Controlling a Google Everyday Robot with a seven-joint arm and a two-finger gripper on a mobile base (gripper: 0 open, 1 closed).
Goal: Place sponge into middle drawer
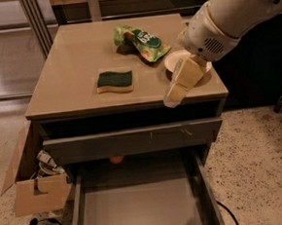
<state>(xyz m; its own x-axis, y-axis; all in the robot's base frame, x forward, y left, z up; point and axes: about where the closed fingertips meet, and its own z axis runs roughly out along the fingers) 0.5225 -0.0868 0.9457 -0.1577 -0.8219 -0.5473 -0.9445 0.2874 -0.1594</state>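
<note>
Sponge (114,81) count is one: it lies flat on the tabletop (74,66), dark green face up over its pale yellow layer, at about 7 o'clock from the tabletop's centre and near the front edge. Nothing touches it.

One green snack bag (143,42) lies crumpled at about 1 o'clock from the sponge, well apart from it. One shallow white bowl (175,59) stands at 3 o'clock from the sponge, near the right edge and just beside the bag's lower end.

One gripper (175,96) is in view, a pale yellow block on a white arm (235,9) that comes in from 2 o'clock. It slants down over the bowl's near side, with its tip over the front right part of the tabletop, at about 4 o'clock from the sponge and apart from it. Whether it is parted or closed cannot be told, since it shows as one slab, and nothing is seen in its hold.

Two drawers show below. One upper drawer (133,139), with a flat grey front, stands slightly out. One middle drawer (138,202) is pulled far out at 6 o'clock from the sponge, its plain grey floor bare. One small orange thing (116,160) peeks out under the upper drawer's front.

One open cardboard box (37,193) sits on the floor at 8 o'clock from the sponge, against the cabinet's left side.
</note>
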